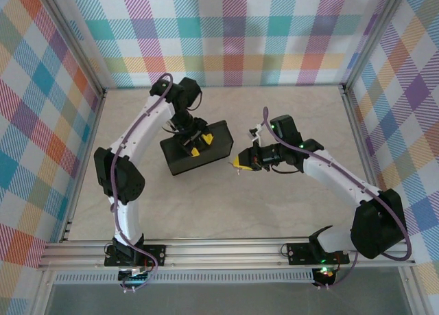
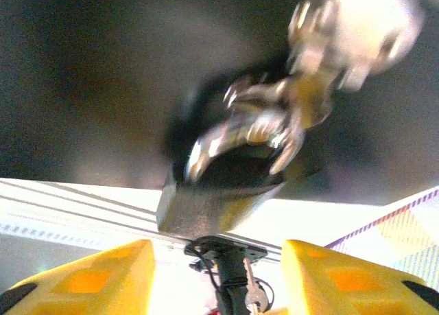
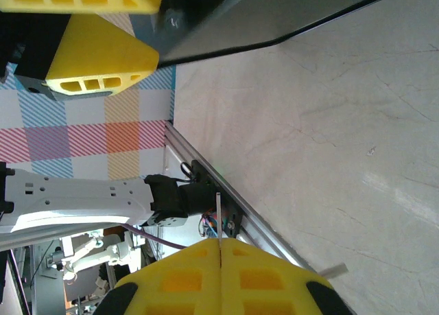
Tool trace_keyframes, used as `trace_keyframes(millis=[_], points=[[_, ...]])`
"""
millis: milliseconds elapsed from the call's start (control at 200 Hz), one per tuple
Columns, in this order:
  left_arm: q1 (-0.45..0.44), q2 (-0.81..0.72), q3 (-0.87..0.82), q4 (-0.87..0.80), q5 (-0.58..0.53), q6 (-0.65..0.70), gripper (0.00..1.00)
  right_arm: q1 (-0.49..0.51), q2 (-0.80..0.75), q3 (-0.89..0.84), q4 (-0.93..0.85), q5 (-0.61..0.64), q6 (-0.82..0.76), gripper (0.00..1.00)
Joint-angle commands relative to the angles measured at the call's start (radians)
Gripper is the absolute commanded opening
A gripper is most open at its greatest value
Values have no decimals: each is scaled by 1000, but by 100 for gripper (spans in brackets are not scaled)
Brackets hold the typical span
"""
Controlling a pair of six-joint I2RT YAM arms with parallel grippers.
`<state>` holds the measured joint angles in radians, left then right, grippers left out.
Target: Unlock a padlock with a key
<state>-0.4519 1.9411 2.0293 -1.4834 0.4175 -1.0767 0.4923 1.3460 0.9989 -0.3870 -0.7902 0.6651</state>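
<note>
The padlock point(image 2: 206, 208), dark-bodied with a silvery shackle point(image 2: 240, 133), looks blurred in the left wrist view, lying against a dark surface just beyond my left gripper point(image 2: 219, 281). The yellow fingers point(image 2: 89, 281) of that gripper stand wide apart and open, clear of the lock body. From above, the left gripper point(image 1: 193, 145) sits over the dark box point(image 1: 216, 143), hiding the padlock. My right gripper point(image 3: 219, 243) is shut on the key point(image 3: 219, 215), whose thin silvery blade sticks out from between the pads. In the top view the right gripper point(image 1: 238, 162) hovers just right of the box.
The box point(image 3: 288, 13) lies mid-table, tilted. Beige tabletop point(image 1: 226, 205) spreads in front of it towards the metal rail point(image 1: 226, 250) at the near edge. Checkered walls point(image 1: 41, 123) close in the left, back and right sides. A blurred silvery cluster point(image 2: 350, 27) hangs near the shackle.
</note>
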Motion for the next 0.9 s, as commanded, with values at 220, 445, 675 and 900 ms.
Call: trace_keyframes(millis=[220, 445, 675, 900], points=[[54, 31, 123, 8, -43, 179, 60, 5, 24, 56, -5, -14, -2, 0], [55, 71, 268, -26, -182, 532, 60, 5, 41, 106, -29, -4, -28, 0], [54, 25, 206, 60, -609, 775, 65, 5, 39, 124, -49, 29, -71, 0], [58, 15, 76, 208, -416, 669, 65, 5, 38, 143, -20, 60, -57, 0]])
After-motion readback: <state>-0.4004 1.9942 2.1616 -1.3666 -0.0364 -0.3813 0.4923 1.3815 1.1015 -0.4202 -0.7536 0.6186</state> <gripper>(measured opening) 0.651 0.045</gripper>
